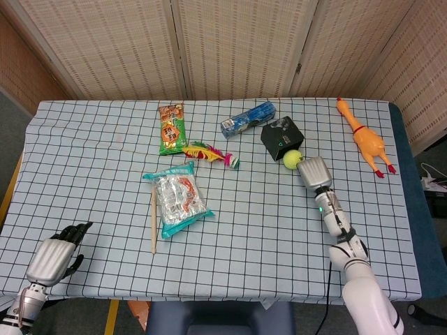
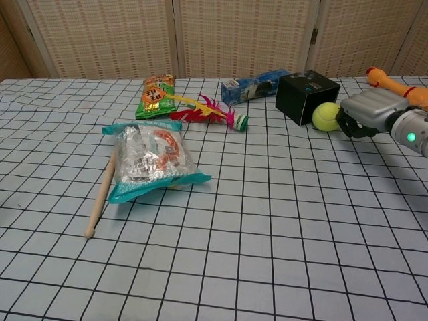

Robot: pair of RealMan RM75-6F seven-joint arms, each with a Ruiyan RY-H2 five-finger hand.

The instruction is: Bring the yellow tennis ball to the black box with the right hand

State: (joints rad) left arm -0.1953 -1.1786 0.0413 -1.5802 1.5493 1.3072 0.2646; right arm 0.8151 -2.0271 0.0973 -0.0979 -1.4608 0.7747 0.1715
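Note:
The yellow tennis ball point(image 1: 292, 159) point(image 2: 326, 116) lies on the checked cloth, touching the near right side of the black box point(image 1: 281, 137) point(image 2: 306, 97). My right hand point(image 1: 313, 172) point(image 2: 368, 112) sits just right of the ball. Its dark fingers are curled in against the ball's side without wrapping around it. My left hand point(image 1: 52, 255) rests at the near left corner of the table, holding nothing, fingers stretched out; the chest view does not show it.
A rubber chicken point(image 1: 366, 139) lies at the far right. A blue packet point(image 1: 248, 118) sits behind the box. Further left are a feather toy point(image 1: 209, 152), a snack bag point(image 1: 170, 128), a clear food bag point(image 1: 180, 197) and a wooden stick point(image 1: 154, 220).

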